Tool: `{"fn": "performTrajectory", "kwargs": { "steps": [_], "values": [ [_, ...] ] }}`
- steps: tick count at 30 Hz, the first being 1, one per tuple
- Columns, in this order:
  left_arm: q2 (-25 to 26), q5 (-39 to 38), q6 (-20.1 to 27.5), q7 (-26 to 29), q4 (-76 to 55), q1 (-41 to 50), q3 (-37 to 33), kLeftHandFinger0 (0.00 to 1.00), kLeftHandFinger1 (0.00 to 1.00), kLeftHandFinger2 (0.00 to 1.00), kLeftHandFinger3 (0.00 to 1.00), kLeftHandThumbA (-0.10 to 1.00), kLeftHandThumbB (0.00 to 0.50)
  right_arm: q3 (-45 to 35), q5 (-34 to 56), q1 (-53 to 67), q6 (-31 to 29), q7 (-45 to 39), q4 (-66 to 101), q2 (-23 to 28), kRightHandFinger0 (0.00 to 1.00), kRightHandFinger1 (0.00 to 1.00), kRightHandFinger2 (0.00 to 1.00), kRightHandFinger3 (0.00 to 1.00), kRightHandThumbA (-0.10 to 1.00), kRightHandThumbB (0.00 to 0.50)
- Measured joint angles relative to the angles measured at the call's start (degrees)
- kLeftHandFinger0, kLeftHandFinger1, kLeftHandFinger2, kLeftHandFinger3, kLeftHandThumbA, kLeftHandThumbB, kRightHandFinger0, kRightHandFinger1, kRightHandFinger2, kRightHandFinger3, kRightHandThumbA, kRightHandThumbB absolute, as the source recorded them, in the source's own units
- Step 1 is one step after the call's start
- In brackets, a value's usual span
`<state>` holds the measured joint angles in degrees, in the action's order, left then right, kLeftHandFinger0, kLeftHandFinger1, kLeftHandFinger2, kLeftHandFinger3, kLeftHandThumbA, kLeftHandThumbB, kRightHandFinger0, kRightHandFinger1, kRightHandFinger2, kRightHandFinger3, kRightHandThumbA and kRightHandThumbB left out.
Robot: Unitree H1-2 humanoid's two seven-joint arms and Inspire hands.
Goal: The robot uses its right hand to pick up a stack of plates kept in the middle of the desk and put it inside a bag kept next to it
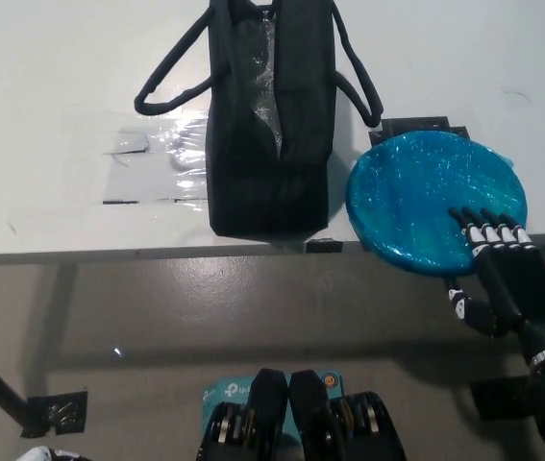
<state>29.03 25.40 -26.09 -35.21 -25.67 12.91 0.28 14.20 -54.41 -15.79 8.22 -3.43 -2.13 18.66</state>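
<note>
A stack of blue glittery plates (426, 197) lies on the white desk (61, 77), its near rim hanging over the front edge. My black right hand (505, 274) comes in from the lower right with fingers stretched flat over the plates' near right rim. Its thumb is spread apart below the rim, and the hand is open. The black bag (270, 125) stands just left of the plates, its mouth open and showing a shiny lining. Both handles are splayed to the sides. Only a white sliver of my left hand (41, 454) shows at the bottom left edge.
A clear plastic sheet (157, 163) is taped flat on the desk left of the bag. Black tape (424, 128) marks the desk behind the plates. The desk's front edge (109, 254) runs across the middle, with grey floor and a tape marker (61, 413) below.
</note>
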Motion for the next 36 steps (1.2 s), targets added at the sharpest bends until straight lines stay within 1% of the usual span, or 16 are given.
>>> {"fn": "performTrajectory", "kwargs": {
  "steps": [1,3,5,8,9,10,12,15,17,20,23,26,29,32,34,36],
  "values": [
    [-0.06,0.08,0.0,-0.15,0.0,-0.04,0.16,0.76,0.73,0.82,0.89,0.21,0.0,0.08,-0.21,-0.18,0.22,0.13,-0.9,-0.06,1.0,1.0,1.0,1.0,0.38,0.5],
    [-0.31,0.31,0.0,-0.58,0.0,-0.29,0.56,0.74,0.72,0.82,0.88,0.2,0.0,0.51,-0.92,-1.12,0.67,0.54,-3.29,-0.18,1.0,1.0,1.0,1.0,0.37,0.5],
    [-0.41,0.45,-0.01,-0.84,-0.03,-0.58,0.58,0.74,0.72,0.82,0.9,0.24,0.0,0.7,-1.27,-1.98,1.09,0.79,-4.37,-0.3,1.0,1.0,1.0,1.0,0.33,0.5],
    [-0.43,0.78,-0.01,-1.37,-0.21,-0.81,0.62,0.76,0.72,0.82,0.9,0.24,0.0,1.19,-2.13,-3.5,2.01,1.16,-6.28,-0.54,1.0,1.0,1.0,1.0,0.35,0.5],
    [-0.44,0.87,-0.01,-1.59,-0.21,-0.8,0.65,0.77,0.73,0.82,0.92,0.3,0.0,1.65,-2.49,-3.82,2.34,1.43,-7.18,-0.65,1.0,1.0,1.0,1.0,0.34,0.5],
    [-0.45,0.87,-0.01,-1.65,-0.21,-0.8,0.65,0.78,0.74,0.83,0.93,0.31,0.0,1.77,-2.58,-3.89,2.4,1.5,-7.35,-0.67,1.0,1.0,1.0,1.0,0.35,0.5],
    [-0.48,1.1,-0.01,-2.08,-0.22,-0.8,0.72,0.76,0.73,0.82,0.91,0.28,0.0,2.73,-3.67,-4.3,2.61,3.7,-9.15,-0.96,1.0,1.0,1.0,1.0,0.3,0.5],
    [-0.48,1.45,-0.01,-2.3,-0.4,-0.8,0.72,0.74,0.73,0.83,0.92,0.27,0.0,4.17,-5.52,-4.96,2.74,7.28,-11.9,-1.07,1.0,1.0,1.0,1.0,0.29,0.5],
    [-0.48,1.7,-0.02,-2.58,-0.51,-0.8,0.73,0.76,0.73,0.83,0.92,0.29,0.0,5.24,-6.87,-5.7,2.9,9.74,-14.03,-1.06,1.0,1.0,1.0,1.0,0.22,0.5],
    [-0.45,1.76,-0.01,-2.63,-0.59,-0.78,0.66,0.73,0.71,0.8,0.89,0.32,0.0,6.56,-7.9,-6.53,2.89,12.79,-16.27,-0.88,1.0,1.0,1.0,1.0,0.21,0.5],
    [-0.43,1.85,-0.02,-2.63,-0.71,-0.79,0.59,0.73,0.71,0.8,0.89,0.3,0.0,8.43,-9.25,-7.14,2.75,14.42,-16.99,-0.04,1.0,1.0,1.0,1.0,0.24,0.5],
    [-0.43,1.89,-0.02,-2.63,-0.77,-0.97,0.58,0.73,0.73,0.82,0.9,0.24,0.0,10.68,-10.41,-7.55,2.53,15.08,-17.25,1.5,1.0,1.0,1.0,1.0,0.28,0.5],
    [-0.44,2.0,-0.02,-2.68,-0.77,-1.69,0.68,0.73,0.72,0.81,0.88,0.23,0.0,13.29,-11.88,-8.3,2.43,15.12,-17.81,3.26,1.0,1.0,1.0,1.0,0.29,0.5],
    [-0.43,2.16,-0.02,-2.67,-0.92,-2.1,0.65,0.76,0.73,0.8,0.89,0.29,0.0,14.72,-12.17,-8.93,2.19,14.52,-17.83,4.53,1.0,1.0,1.0,1.0,0.27,0.5],
    [-0.41,2.19,-0.02,-2.67,-0.96,-2.1,0.63,0.76,0.73,0.8,0.89,0.3,0.0,15.43,-12.18,-9.24,1.92,14.2,-17.76,5.26,1.0,1.0,1.0,1.0,0.27,0.5],
    [-0.41,2.2,-0.02,-2.67,-1.0,-2.1,0.62,0.76,0.72,0.8,0.88,0.28,0.0,16.06,-12.28,-9.6,1.75,13.74,-17.69,5.85,1.0,1.0,1.0,1.0,0.21,0.5]
  ]
}}
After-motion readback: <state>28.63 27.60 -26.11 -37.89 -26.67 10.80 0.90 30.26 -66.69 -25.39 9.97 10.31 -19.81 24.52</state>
